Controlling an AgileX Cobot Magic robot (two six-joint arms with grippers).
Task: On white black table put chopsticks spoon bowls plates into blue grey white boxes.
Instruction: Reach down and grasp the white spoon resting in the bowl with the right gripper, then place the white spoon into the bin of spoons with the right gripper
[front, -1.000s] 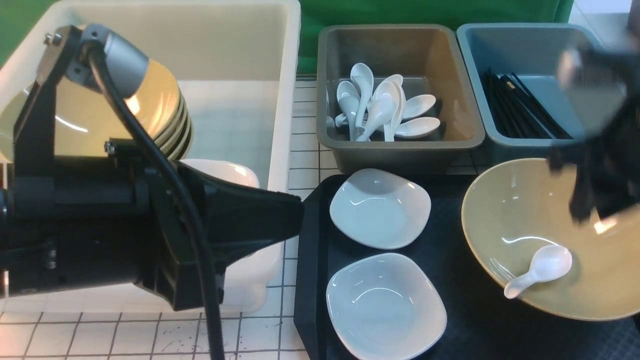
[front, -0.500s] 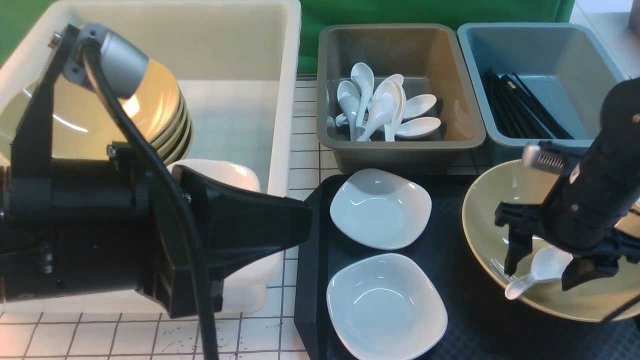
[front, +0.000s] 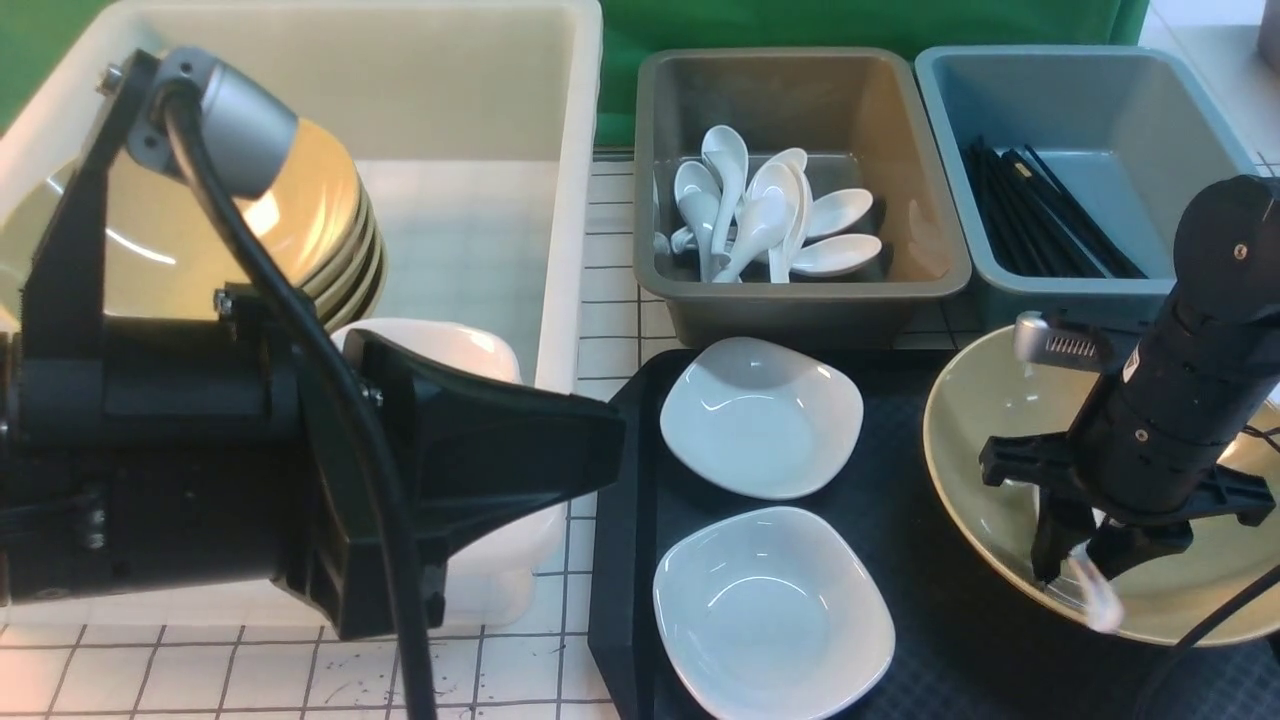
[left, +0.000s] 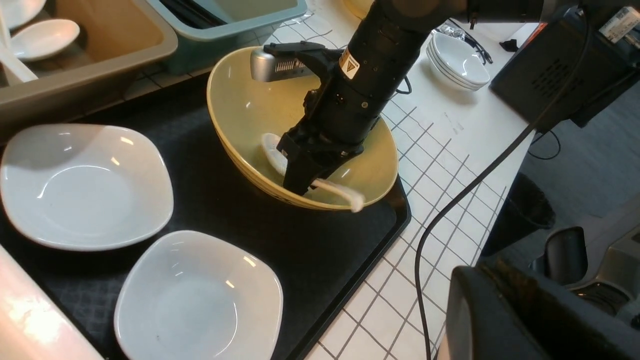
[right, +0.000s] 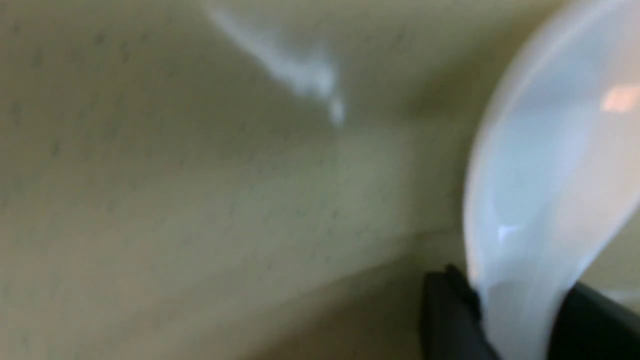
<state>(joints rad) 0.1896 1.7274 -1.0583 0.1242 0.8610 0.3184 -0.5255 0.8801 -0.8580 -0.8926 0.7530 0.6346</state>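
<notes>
Three boxes border the black tray (front: 920, 640). The white tub (front: 575, 200), the largest, stands off the tray's left side and holds a stack of olive bowls (front: 335, 230); one white dish (front: 455, 345) shows nearer the tray, partly hidden by the left arm.

The left gripper (front: 590, 440) hangs over the tub's near corner, left of the tray. Its jaws are pressed together with nothing between them.

One bowl (front: 965, 430) sits on the tray's right part, its rim reaching past the tray's far edge. The right gripper (front: 1082, 570) is lowered into it, clenched on the spoon (front: 1098, 598). The right wrist view shows the white handle pinched between the two black fingers (right: 450, 315). The spoon's free end juts over the bowl's near rim, blurred. Whether the scoop touches the bowl cannot be told.

The grey box (front: 800, 310) stands just beyond the tray's far edge. The blue box (front: 1090, 100) stands beyond the tray's far right corner.

Two plates (front: 760, 415) lie on the tray's left part, one behind the other — apart, both empty.

Spoons (front: 760, 215) lie heaped in the grey box. Chopsticks (front: 1040, 215) lie bundled in the blue box, along its side nearer the grey box.
</notes>
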